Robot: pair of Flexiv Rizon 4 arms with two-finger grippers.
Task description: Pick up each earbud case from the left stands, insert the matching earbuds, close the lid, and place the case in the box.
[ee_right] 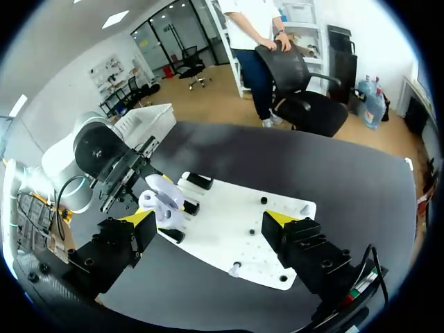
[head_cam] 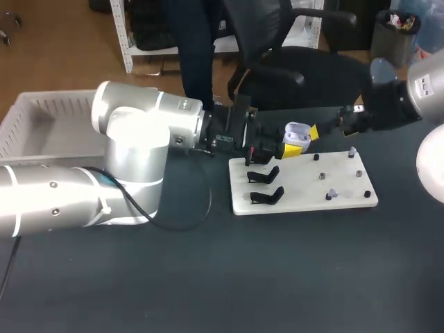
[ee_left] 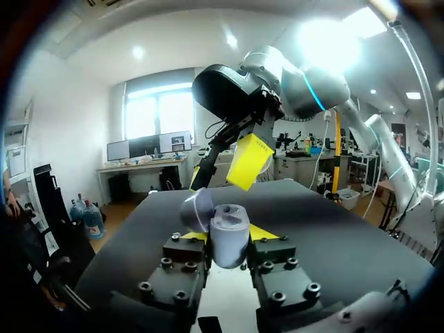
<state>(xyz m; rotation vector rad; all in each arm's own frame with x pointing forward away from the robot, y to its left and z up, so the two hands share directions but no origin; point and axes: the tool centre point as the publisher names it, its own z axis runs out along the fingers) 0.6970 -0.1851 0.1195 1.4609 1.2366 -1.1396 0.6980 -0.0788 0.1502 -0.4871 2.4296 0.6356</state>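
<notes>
Dark tabletop (head_cam: pixel 208 277), centre-right of head view: left gripper (head_cam: pixel 294 143) clamps pale lavender open-lidded plastic earbud case (head_cam: pixel 297 130), upright, over white stand board (head_cam: pixel 305 187). Right gripper (ee_right: pixel 211 222), fingers wide, just right of case.

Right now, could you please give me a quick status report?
Left gripper shut on earbud case, lid open. Right gripper open, close beside it. Nothing seen between them.

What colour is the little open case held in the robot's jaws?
Whitish with a pale lilac tint; the case shows best in the left wrist view.
</notes>
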